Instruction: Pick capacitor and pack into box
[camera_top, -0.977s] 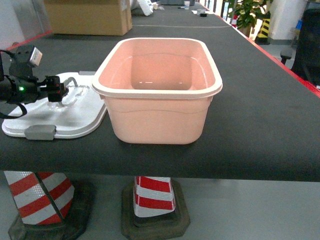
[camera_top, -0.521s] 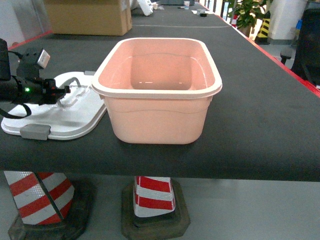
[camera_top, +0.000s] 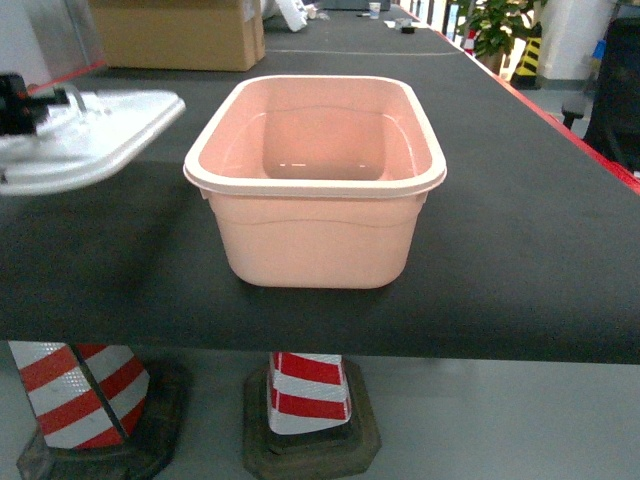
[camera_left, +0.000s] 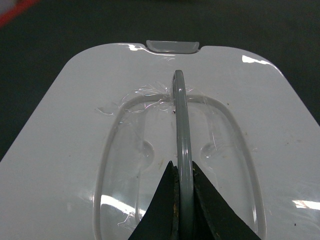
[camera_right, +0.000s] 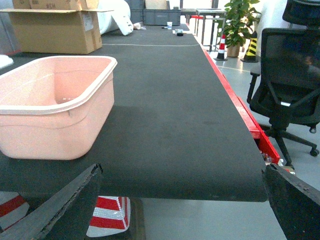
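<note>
The pale pink box (camera_top: 315, 240) stands open in the middle of the black table, and I see nothing inside it. Its white lid (camera_top: 90, 130) hangs tilted in the air at the far left, off the table. My left gripper (camera_top: 15, 100) holds it there. In the left wrist view, that gripper (camera_left: 183, 167) is shut on the lid's grey handle (camera_left: 181, 115), with the grey latch (camera_left: 172, 46) at the far edge. My right gripper (camera_right: 182, 169) is open and empty, held back in front of the table, out of the head camera's view. No capacitor is in view.
A brown cardboard carton (camera_top: 180, 35) stands at the back left of the table. Red-and-white cones (camera_top: 305, 395) sit on the floor under the table's front edge. A black office chair (camera_right: 290, 85) is to the right, past the table's red edge (camera_right: 235, 100).
The lid lay flat on the table left of the box with my left gripper at its handle. Now it is raised, tilted, and further left.
</note>
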